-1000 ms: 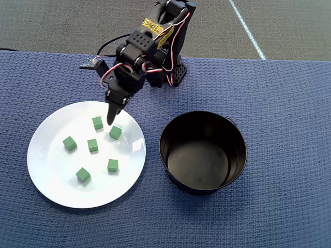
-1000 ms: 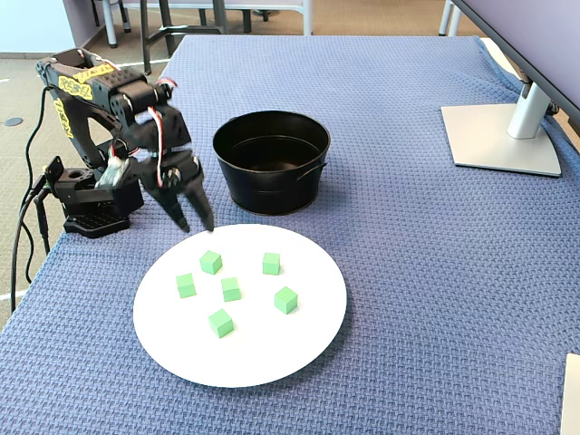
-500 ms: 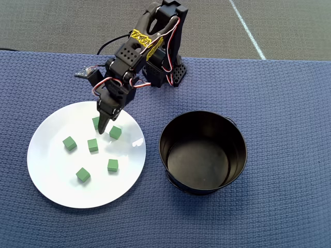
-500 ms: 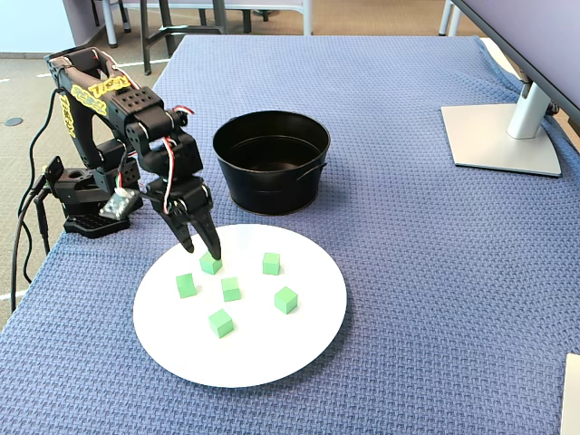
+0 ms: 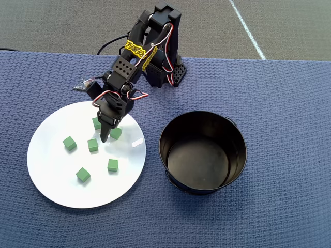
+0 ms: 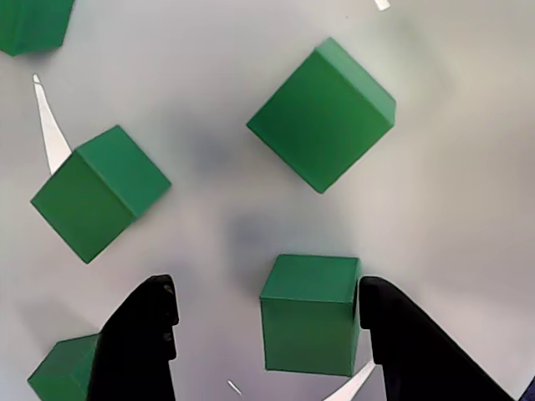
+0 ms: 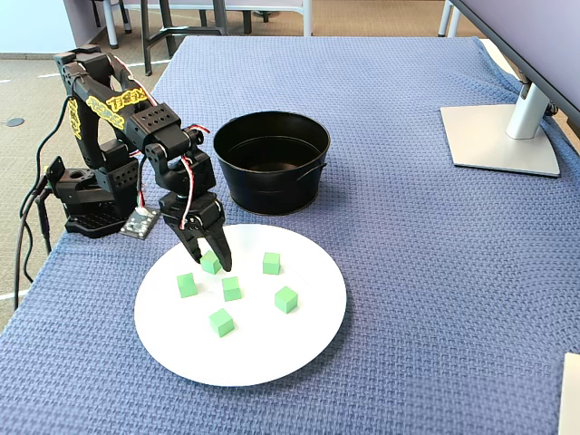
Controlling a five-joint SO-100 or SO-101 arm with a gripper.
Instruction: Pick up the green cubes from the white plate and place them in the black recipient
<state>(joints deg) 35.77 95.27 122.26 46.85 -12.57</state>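
Six green cubes lie on the white plate [image 5: 51, 181], which also shows in the fixed view [image 7: 272, 353]. My gripper [image 5: 107, 135] reaches down onto the plate's upper part, open. In the wrist view my gripper [image 6: 266, 288] straddles one green cube [image 6: 309, 313]. That cube touches the right finger [image 6: 401, 342] and stands apart from the left finger [image 6: 138, 342]. The same cube shows in the overhead view [image 5: 116, 133] and the fixed view [image 7: 211, 263]. Other cubes lie close by [image 6: 322, 113] [image 6: 99, 194] [image 5: 93, 145]. The black recipient [image 5: 202, 152] stands empty right of the plate.
The arm's base [image 5: 163, 72] stands at the blue mat's far edge in the overhead view. A monitor stand [image 7: 503, 136] sits at the far right in the fixed view. A small circuit board [image 7: 140, 222] is mounted on my gripper.
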